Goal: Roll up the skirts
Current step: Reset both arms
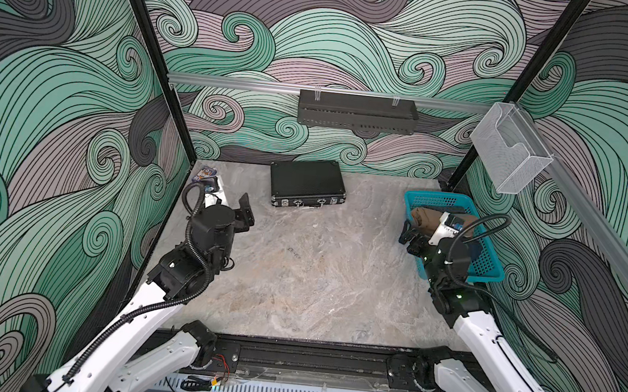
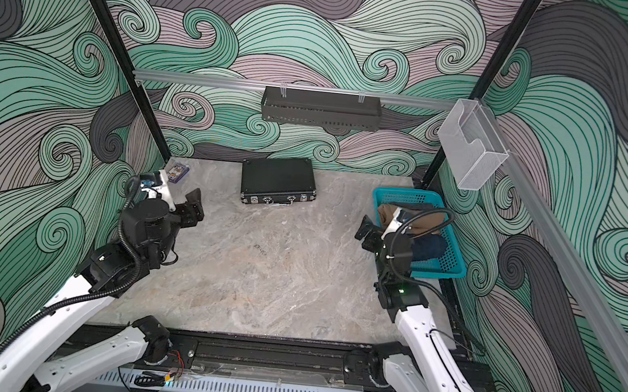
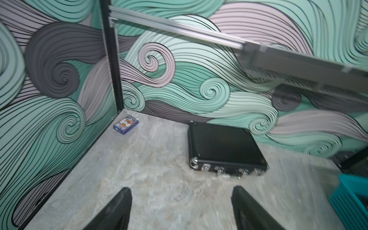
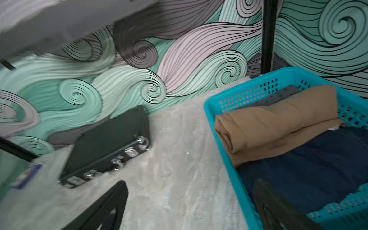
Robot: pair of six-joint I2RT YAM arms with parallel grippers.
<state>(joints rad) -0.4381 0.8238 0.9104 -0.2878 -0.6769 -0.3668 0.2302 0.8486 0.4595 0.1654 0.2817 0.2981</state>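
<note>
Three skirts, all in the teal basket (image 4: 249, 84): tan skirt (image 4: 278, 123) rolled, partly over denim skirt (image 4: 308, 169), grey dotted skirt (image 4: 278, 97) behind (mostly hidden). Two grippers, jaws spread, nothing held: right gripper (image 4: 191, 185) at basket rim, left gripper (image 3: 182, 189) well apart. One black case (image 1: 306, 182).

Left arm (image 1: 136, 313) and right arm (image 1: 479, 334) both reach up from the bottom corners; left gripper (image 1: 247, 212) mid-left, right gripper (image 1: 408, 235) mid-right, jaws spread wide (both empty, wrist views agree).
</note>
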